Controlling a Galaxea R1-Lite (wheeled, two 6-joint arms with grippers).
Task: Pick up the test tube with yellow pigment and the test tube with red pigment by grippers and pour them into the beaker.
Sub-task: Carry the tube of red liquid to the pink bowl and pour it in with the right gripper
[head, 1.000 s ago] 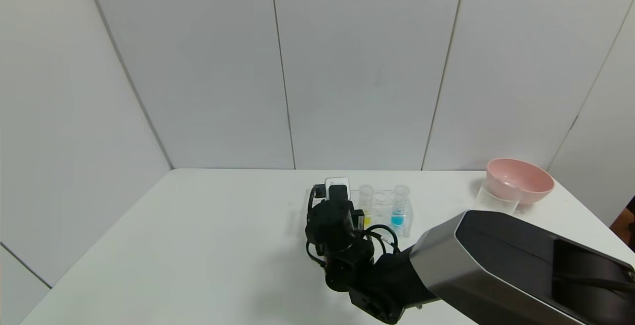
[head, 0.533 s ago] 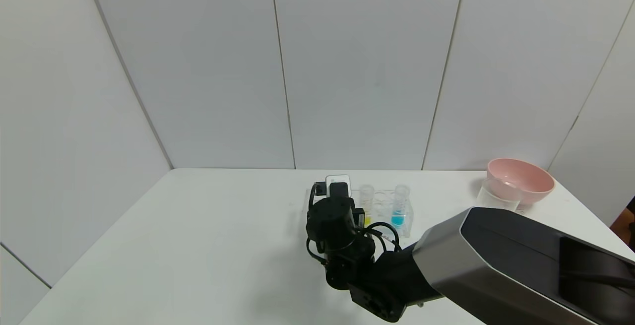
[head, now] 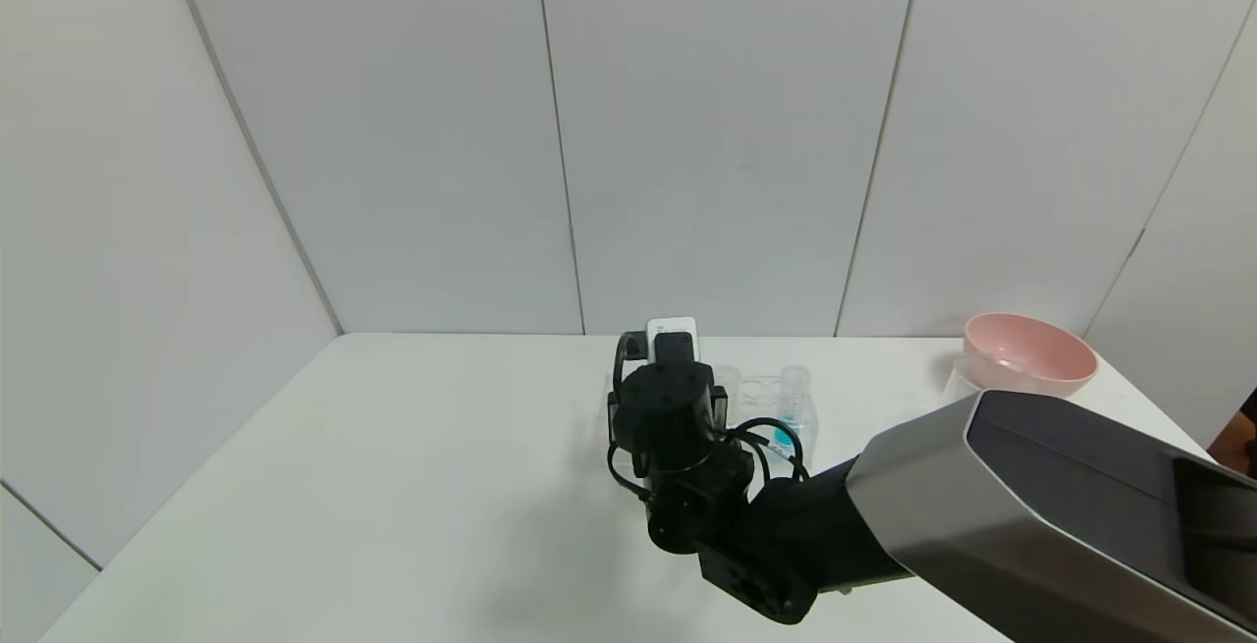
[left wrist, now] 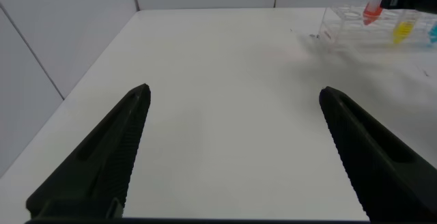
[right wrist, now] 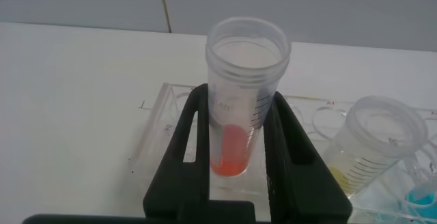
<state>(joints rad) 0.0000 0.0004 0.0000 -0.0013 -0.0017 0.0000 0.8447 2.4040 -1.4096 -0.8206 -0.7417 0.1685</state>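
My right gripper (right wrist: 239, 100) is shut on the test tube with red pigment (right wrist: 235, 142) and holds it upright just above the clear tube rack (right wrist: 160, 125). In the head view its wrist (head: 673, 398) hides that tube. The test tube with yellow pigment (right wrist: 372, 149) stands in the rack beside it. From the left wrist view the red tube (left wrist: 372, 9) and the yellow tube (left wrist: 404, 29) show far off. My left gripper (left wrist: 232, 94) is open and empty over bare table, well away from the rack. The beaker (head: 960, 378) stands at the far right, partly behind my right arm.
A tube with blue liquid (head: 791, 405) stands at the rack's right end. A pink bowl (head: 1026, 353) sits behind the beaker at the table's far right corner. My right arm's grey cover (head: 1031, 506) fills the near right. White walls close off the table's back and sides.
My right wrist has risen over the rack with the red tube in its grip. It now hides most of the yellow tube in the head view, and the arm covers more of the beaker.
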